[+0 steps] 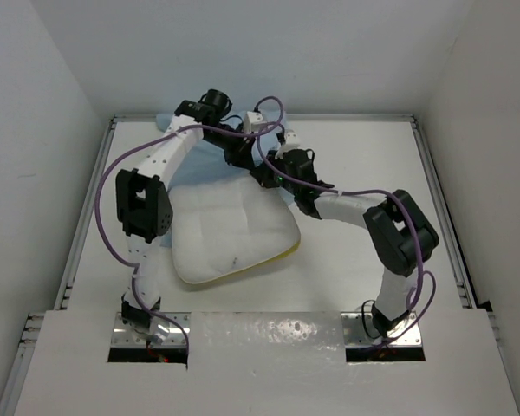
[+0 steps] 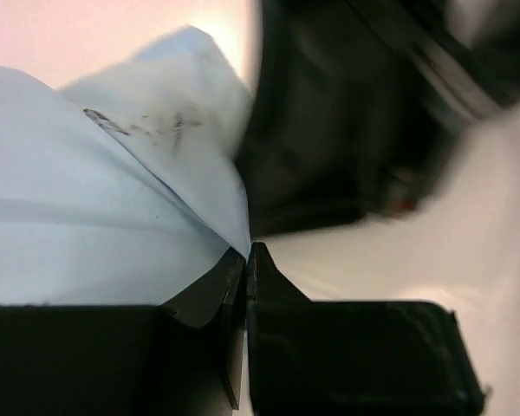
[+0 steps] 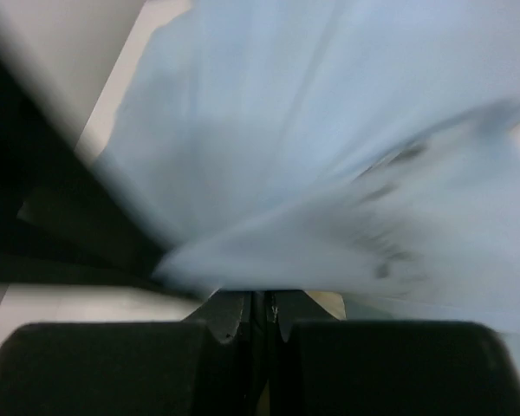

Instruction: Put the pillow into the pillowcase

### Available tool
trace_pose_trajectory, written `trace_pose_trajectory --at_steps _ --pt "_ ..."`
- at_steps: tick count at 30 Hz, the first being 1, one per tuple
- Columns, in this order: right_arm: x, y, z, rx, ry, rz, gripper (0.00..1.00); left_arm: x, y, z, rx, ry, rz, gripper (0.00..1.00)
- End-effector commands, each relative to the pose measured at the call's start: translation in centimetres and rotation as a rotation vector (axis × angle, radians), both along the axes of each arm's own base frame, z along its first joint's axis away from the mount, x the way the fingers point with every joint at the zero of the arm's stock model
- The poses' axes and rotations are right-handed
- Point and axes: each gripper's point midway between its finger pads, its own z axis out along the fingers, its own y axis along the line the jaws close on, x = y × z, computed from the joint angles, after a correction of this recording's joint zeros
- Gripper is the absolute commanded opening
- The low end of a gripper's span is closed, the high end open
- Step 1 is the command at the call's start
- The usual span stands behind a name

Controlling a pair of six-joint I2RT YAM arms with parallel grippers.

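pillow (image 1: 230, 238) lies mid counter (image 1: 373, 156), pillowcase (image 1: 206, 166) bunched just behind it. left hand (image 2: 245, 260) and right hand (image 3: 262, 305) both pinch its blue edge; best to spread them apart so the mouth opens wide.

White table (image 1: 355, 260) w/ metal rails (image 1: 439, 204) along sides (white walls (image 1: 269, 52) around).

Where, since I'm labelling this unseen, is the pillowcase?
On the white table, look to the far end. Just beyond the puffy white pillow lies the pillowcase: the only thin, light-blue cloth, pinched by the left gripper and right gripper.
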Motion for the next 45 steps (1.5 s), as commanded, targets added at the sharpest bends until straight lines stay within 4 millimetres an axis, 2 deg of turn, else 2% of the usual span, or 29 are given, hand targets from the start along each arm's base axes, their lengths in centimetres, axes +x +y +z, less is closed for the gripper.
trace_pose_trajectory --at_steps 1,2,5,8,9,10,11,12,13,14,15,16,18,19,20,21,22,23,24,26,28,30,33,37,40,42,43,44,45 --pt "7.1 -5.5 11.6 0.357 -0.307 -0.469 0.00 -8.4 -2.0 1.2 -0.111 0.219 -0.163 0.00" --pt "8.7 -9.9 8.1 0.317 -0.232 -0.720 0.00 -8.7 -1.8 1.0 -0.096 0.211 -0.168 0.00" --pt "9.0 -16.5 1.7 0.229 -0.055 -1.129 0.00 -9.2 -0.6 -0.2 -0.032 0.200 -0.165 0.00" --pt "9.4 -16.8 -1.6 0.101 0.039 -1.147 0.00 -9.0 0.2 -1.4 0.023 0.198 -0.154 0.00" --pt "10.0 -14.1 -2.2 0.087 0.080 -0.983 0.03 -8.6 0.7 -1.5 0.034 0.189 -0.141 0.08" --pt "10.6 -12.5 -1.6 -0.038 0.017 -0.814 0.20 -8.0 1.0 -1.5 0.043 0.189 -0.119 0.48" --pt "10.6 -10.9 -1.0 -0.094 -0.004 -0.696 0.67 -7.3 1.6 -1.3 0.042 0.189 -0.091 0.77" --pt "9.5 -10.0 -1.7 -0.216 0.012 -0.566 0.87 -5.7 2.9 -0.2 0.023 0.184 -0.019 0.99" --pt "8.9 -9.7 -1.3 -0.270 0.001 -0.528 0.99 -4.8 3.8 0.6 0.012 0.174 0.027 1.00" --pt "8.2 -10.2 -1.1 -0.327 -0.008 -0.497 0.99 -3.3 4.8 1.5 -0.001 0.149 0.089 1.00" --pt "7.6 -11.1 1.3 -0.364 -0.053 -0.500 0.99 -1.5 7.6 2.3 -0.009 0.182 0.245 1.00" --pt "6.5 -11.9 1.1 -0.404 -0.041 -0.497 0.99 0.6 9.0 4.4 -0.038 0.085 0.338 1.00" --pt "5.4 -12.5 4.1 -0.410 -0.078 -0.471 0.99 2.2 14.7 2.7 0.035 0.132 0.636 1.00" --pt "4.3 -12.1 3.9 -0.422 -0.048 -0.423 0.99 2.1 16.3 3.1 0.059 0.087 0.707 0.95" --pt "3.8 -11.1 4.6 -0.399 -0.045 -0.358 0.87 1.6 18.2 0.1 0.132 0.105 0.775 0.84" --pt "3.0 -10.0 4.9 -0.366 -0.028 -0.302 0.15 1.0 18.8 -1.1 0.162 0.125 0.802 0.58" --pt "1.5 -8.5 4.8 -0.361 0.006 -0.255 0.00 0.3 19.2 -2.4 0.194 0.148 0.819 0.01" --pt "0.8 -7.4 4.9 -0.361 0.011 -0.236 0.00 -1.1 19.7 -4.9 0.245 0.207 0.829 0.00" --pt "-0.1 -6.5 4.0 -0.408 0.021 -0.197 0.23 -1.5 20.7 -6.0 0.256 0.231 0.842 0.01" --pt "-2.5 -2.3 3.7 -0.470 -0.013 -0.108 0.69 -2.2 21.5 -9.1 0.289 0.268 0.876 0.38" --pt "-4.7 1.6 2.2 -0.546 -0.014 -0.020 0.99 -1.4 22.8 -10.5 0.279 0.269 0.944 0.82" --pt "-6.3 4.2 1.0 -0.563 0.000 0.048 0.99 -1.3 24.1 -11.8 0.274 0.292 0.998 0.92" --pt "-8.9 8.4 -0.9 -0.594 0.003 0.131 0.99 -1.1 24.6 -14.5 0.293 0.329 0.991 0.93" --pt "-9.6 9.0 -7.3 -0.625 0.098 0.142 0.99 -2.2 22.7 -16.4 0.222 0.395 0.919 0.88" --pt "-9.4 9.3 -9.5 -0.642 0.131 0.128 0.99 -3.6 20.1 -17.2 0.113 0.479 0.831 0.71" --pt "-8.8 8.9 -11.3 -0.694 0.165 0.082 0.97 -4.6 18.8 -17.8 0.071 0.538 0.782 0.46" --pt "-8.5 8.7 -11.8 -0.706 0.173 0.064 0.90 -5.1 17.9 -17.5 0.030 0.571 0.753 0.35" --pt "-8.1 8.6 -12.1 -0.698 0.185 0.038 0.64 -5.3 17.6 -17.5 0.015 0.586 0.742 0.02" --pt "-7.4 8.6 -12.3 -0.683 0.195 0.014 0.43 -5.5 17.4 -17.5 0.001 0.595 0.735 0.00"
